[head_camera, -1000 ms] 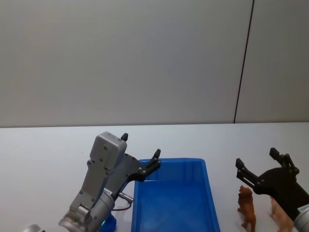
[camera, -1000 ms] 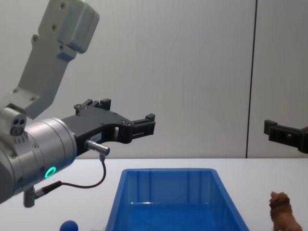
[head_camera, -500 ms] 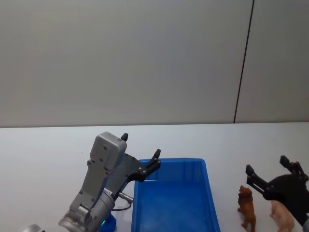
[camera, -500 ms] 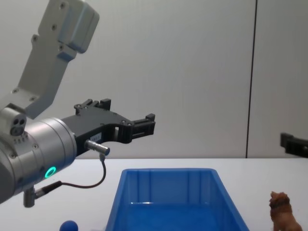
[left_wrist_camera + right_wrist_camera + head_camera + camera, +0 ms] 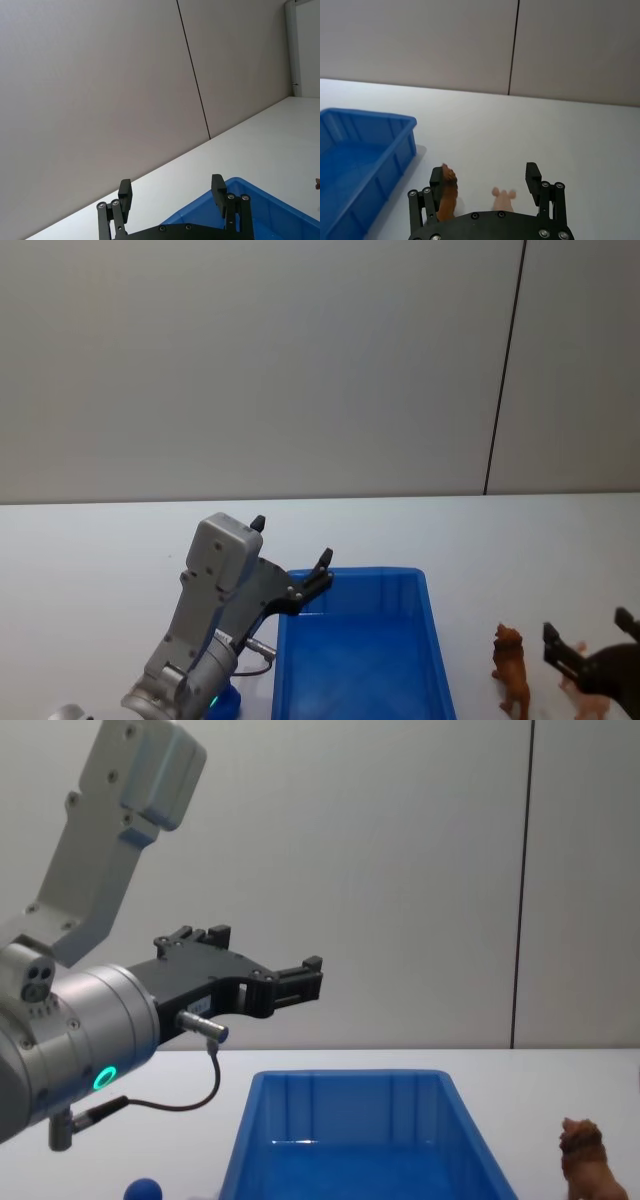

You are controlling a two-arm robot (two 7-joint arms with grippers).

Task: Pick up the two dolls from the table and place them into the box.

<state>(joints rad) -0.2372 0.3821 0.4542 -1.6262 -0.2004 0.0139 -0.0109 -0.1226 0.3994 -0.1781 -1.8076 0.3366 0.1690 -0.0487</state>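
Note:
The reddish-brown shaggy doll point(image 5: 511, 668) stands on the white table point(image 5: 100, 540) just right of the blue box point(image 5: 375, 572). It also shows in the chest view as the doll point(image 5: 585, 1162) and in the right wrist view as the doll point(image 5: 448, 196). My right gripper point(image 5: 588, 628) is open low beside it; seen from the wrist, the right gripper point(image 5: 485, 174) has one finger by the doll. The dark-blue toy point(image 5: 146, 1188) sits left of the box point(image 5: 350, 1075), partly behind my left arm. My left gripper point(image 5: 291, 540) hangs open above the box's far left corner.
A small pink figurine point(image 5: 502, 199) lies right of the brown doll, between my right gripper's fingers as the wrist sees it. A plain grey wall with a dark vertical seam stands behind the table. The box's inside point(image 5: 350, 170) looks bare.
My right gripper has dropped lower and drawn back toward the near right, leaving the chest view. The left arm and both dolls have stayed put.

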